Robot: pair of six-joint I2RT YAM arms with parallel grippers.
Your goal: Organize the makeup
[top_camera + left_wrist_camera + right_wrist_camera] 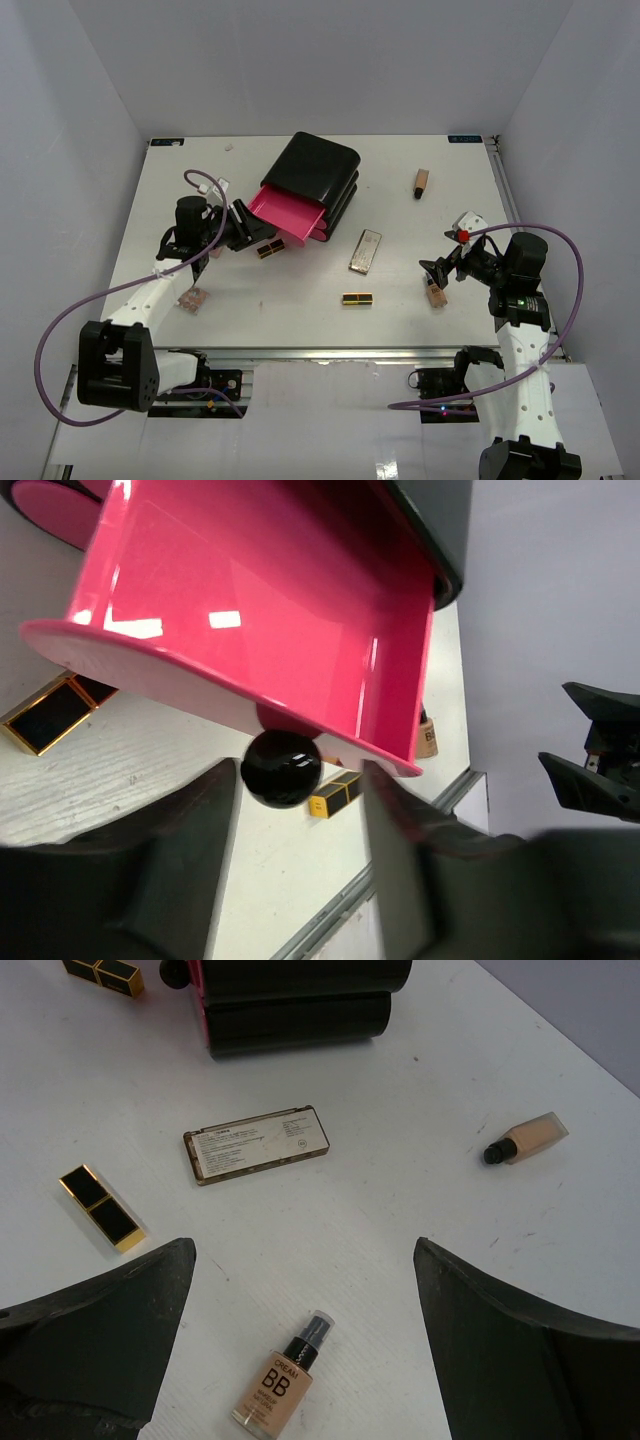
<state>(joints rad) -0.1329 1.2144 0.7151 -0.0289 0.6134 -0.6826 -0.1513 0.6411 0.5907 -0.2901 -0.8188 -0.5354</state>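
Observation:
The makeup lies loose on the white table. One black-and-gold lipstick (269, 249) lies by the drawer front and another (357, 299) mid-table. The beige palette (366, 251), a tan bottle (422, 182) at the back, a BB cream bottle (437, 296) and a pinkish piece (194, 299) lie apart. My left gripper (244, 229) is open, its fingers either side of the black knob (281, 768) of the pulled-out pink drawer (260, 610), which shows no makeup inside. My right gripper (439, 272) is open well above the BB cream bottle (275, 1385).
The black box (318, 175) with pink drawers stands at the back centre, its top drawer (287, 213) pulled out toward the left arm. In the right wrist view the palette (256, 1144), a lipstick (100, 1207) and the tan bottle (525, 1138) lie ahead. White walls enclose the table.

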